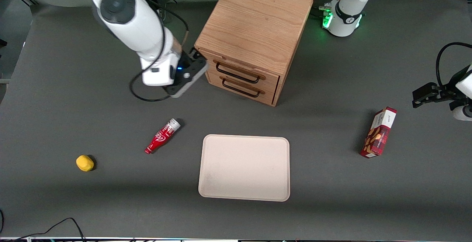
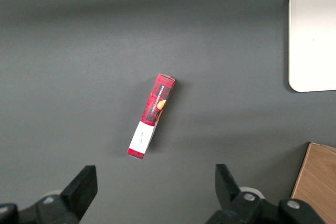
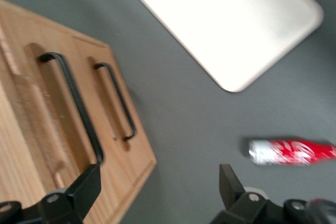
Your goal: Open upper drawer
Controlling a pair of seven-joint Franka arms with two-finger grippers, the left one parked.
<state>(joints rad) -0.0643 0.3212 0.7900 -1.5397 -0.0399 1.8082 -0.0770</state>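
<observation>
The oak cabinet [image 1: 254,24] stands at the back middle of the table. Its upper drawer [image 1: 271,80] is shut, and its black wire handle [image 1: 236,74] lies above the lower drawer's twin handle [image 1: 241,90]. My right gripper [image 1: 194,55] is open and empty. It hovers beside the cabinet's front corner, at the end of the upper handle toward the working arm. In the right wrist view the upper drawer [image 3: 52,129] and its handle [image 3: 79,114] are close. One finger [image 3: 86,187] sits just under the handle's end, and the gripper [image 3: 157,187] holds nothing.
A cream tray [image 1: 244,168] lies in front of the cabinet, nearer the front camera. A red bottle [image 1: 162,136] lies beside the tray, and a yellow lump [image 1: 84,162] sits toward the working arm's end. A red box [image 1: 379,132] stands toward the parked arm's end.
</observation>
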